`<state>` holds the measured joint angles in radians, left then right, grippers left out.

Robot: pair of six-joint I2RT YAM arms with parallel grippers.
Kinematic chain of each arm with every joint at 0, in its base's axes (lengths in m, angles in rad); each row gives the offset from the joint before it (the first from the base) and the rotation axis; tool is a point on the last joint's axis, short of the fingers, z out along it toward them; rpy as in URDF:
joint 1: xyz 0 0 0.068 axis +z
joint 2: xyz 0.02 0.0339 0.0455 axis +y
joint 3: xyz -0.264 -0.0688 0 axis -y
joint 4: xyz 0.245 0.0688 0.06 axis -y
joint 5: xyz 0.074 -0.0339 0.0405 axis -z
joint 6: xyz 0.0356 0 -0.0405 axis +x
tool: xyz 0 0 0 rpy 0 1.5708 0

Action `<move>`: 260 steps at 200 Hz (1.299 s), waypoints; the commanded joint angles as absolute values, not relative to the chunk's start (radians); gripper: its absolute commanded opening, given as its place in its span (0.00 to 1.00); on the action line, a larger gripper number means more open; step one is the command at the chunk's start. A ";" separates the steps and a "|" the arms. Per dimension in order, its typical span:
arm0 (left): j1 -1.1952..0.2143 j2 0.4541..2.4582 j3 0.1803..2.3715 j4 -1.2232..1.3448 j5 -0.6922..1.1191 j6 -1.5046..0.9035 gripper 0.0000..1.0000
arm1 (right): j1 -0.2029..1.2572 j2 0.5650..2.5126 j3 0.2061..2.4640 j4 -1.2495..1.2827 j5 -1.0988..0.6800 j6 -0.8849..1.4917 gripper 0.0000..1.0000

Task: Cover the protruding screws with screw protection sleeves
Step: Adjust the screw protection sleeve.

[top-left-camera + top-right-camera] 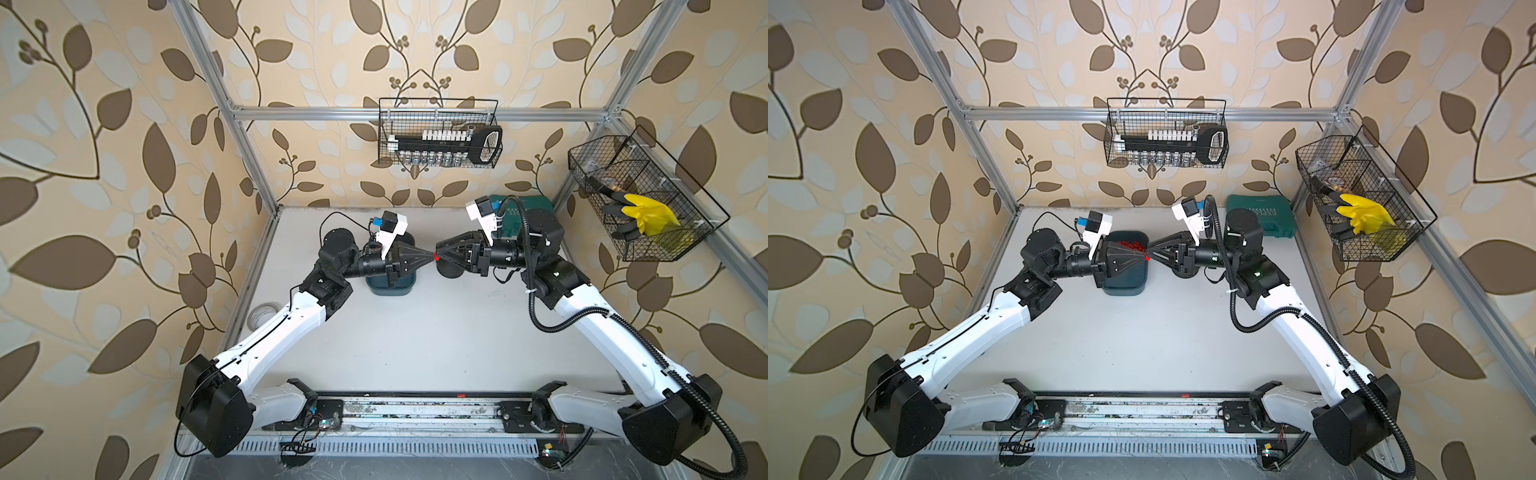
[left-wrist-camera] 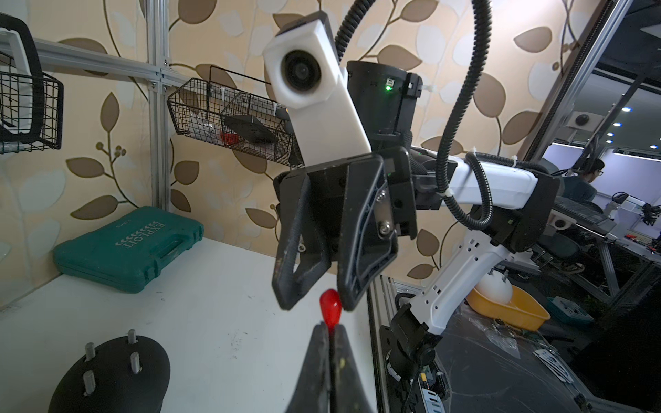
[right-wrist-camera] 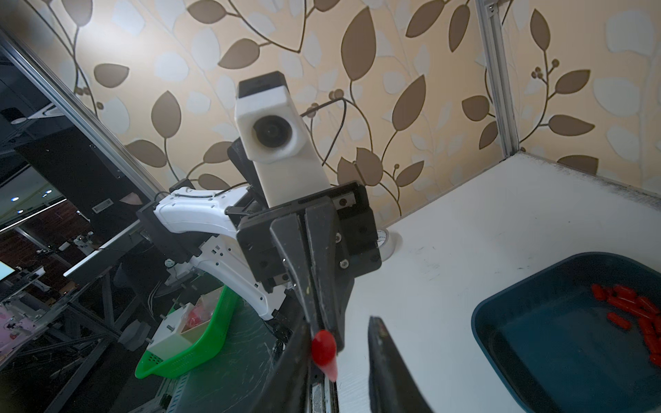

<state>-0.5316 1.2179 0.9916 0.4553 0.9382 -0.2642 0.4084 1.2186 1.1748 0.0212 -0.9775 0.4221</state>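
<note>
My left gripper (image 2: 331, 327) is shut on the end of one red screw protection sleeve (image 2: 329, 308) and holds it out above the table. My right gripper (image 3: 338, 325) faces it tip to tip in both top views, open, its fingers on either side of that sleeve (image 3: 323, 350). One finger lies next to it and the other stands apart. The black dome (image 2: 114, 375) with the protruding screws (image 2: 135, 362) sits under the right gripper (image 1: 436, 255). More sleeves (image 3: 629, 307) lie in a dark blue tray (image 3: 500, 304).
A green tool case (image 1: 523, 208) lies at the back right of the table. Wire baskets hang on the back wall (image 1: 438, 133) and the right wall (image 1: 640, 199). A tape roll (image 1: 264, 313) sits at the table's left edge.
</note>
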 commanded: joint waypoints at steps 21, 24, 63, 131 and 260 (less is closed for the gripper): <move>-0.540 1.186 1.012 0.477 0.965 -0.249 0.00 | 0.410 1.226 1.223 0.000 -1.001 0.405 0.24; -0.541 1.187 1.012 0.476 0.964 -0.248 0.00 | 0.411 1.226 1.223 0.000 -1.002 0.405 0.23; -0.541 1.183 1.012 0.482 0.960 -0.249 0.00 | 0.418 1.233 1.225 -0.002 -1.014 0.404 0.13; -0.541 1.178 1.008 0.485 0.950 -0.250 0.00 | 0.419 1.235 1.225 -0.009 -1.006 0.397 0.03; -0.541 1.133 0.930 0.427 0.706 -0.129 0.40 | 0.413 1.289 1.315 -0.112 -0.837 0.538 0.03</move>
